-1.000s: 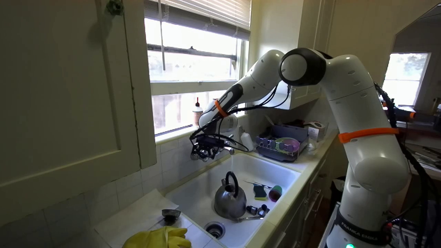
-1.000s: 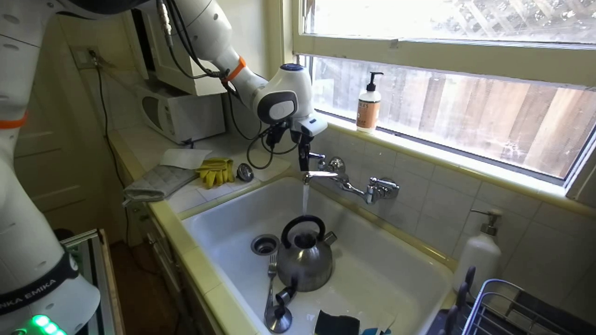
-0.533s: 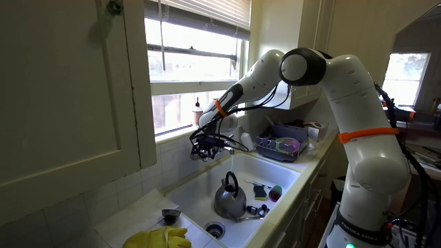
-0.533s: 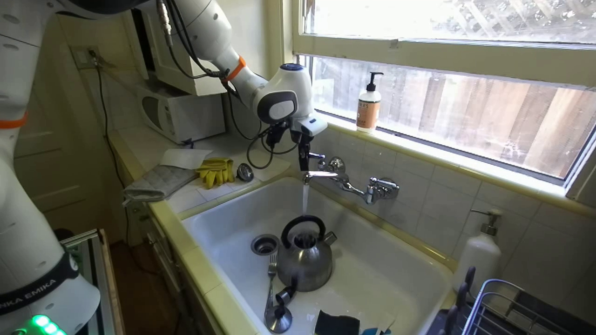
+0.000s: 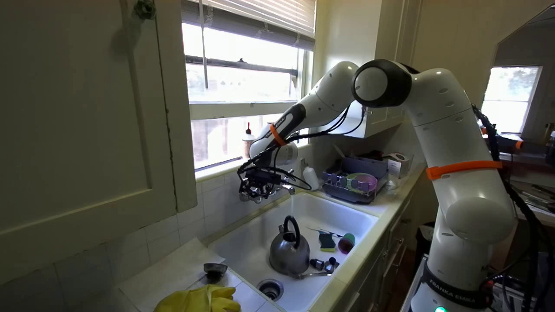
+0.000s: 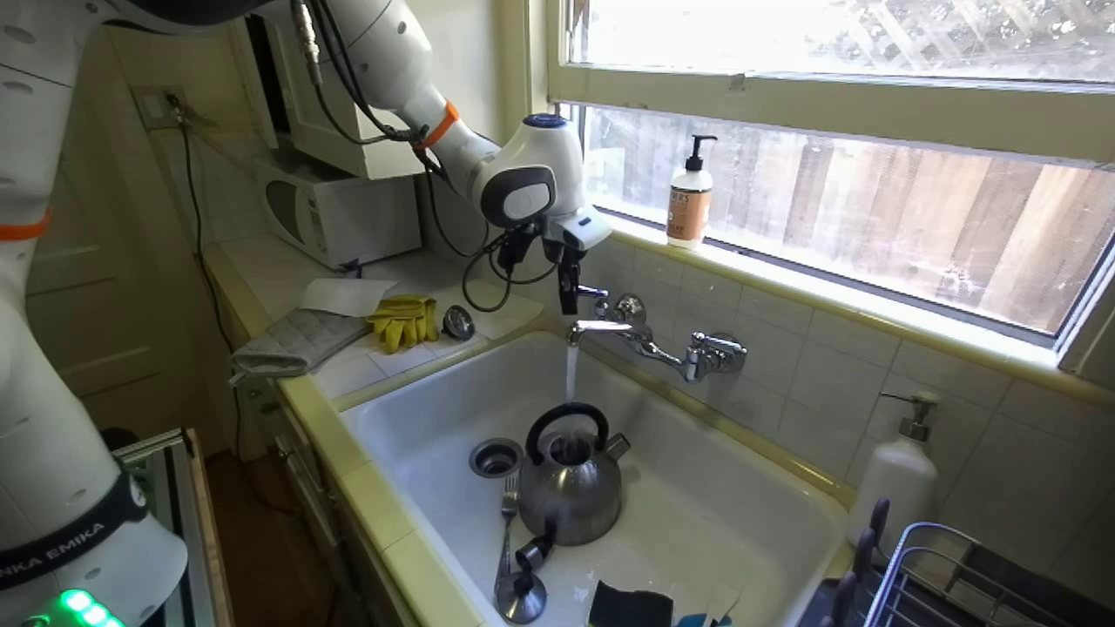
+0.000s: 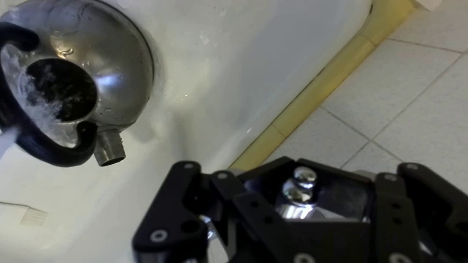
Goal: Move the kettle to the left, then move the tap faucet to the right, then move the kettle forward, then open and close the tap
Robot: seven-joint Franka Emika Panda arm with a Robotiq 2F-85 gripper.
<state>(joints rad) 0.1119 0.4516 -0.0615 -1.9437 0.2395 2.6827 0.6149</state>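
Metal kettle [image 6: 577, 498] stands under the running tap [image 6: 638, 330], its mouth [image 7: 63, 90] catching the stream [image 6: 571, 373], presumably to fill; fingers [image 6: 569, 289], pressed together, hover near a knob [image 6: 594, 293], likely for pushing.

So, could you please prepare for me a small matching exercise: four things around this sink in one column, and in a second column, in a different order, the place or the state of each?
Things
1. kettle
2. tap faucet
3. gloves
4. bottle with the orange label

Places and states
A. yellow, lying on the counter
B. upright on the windowsill
C. chrome, with water running from its spout
D. grey, standing in the sink

Right pairs: 1-D, 2-C, 3-A, 4-B
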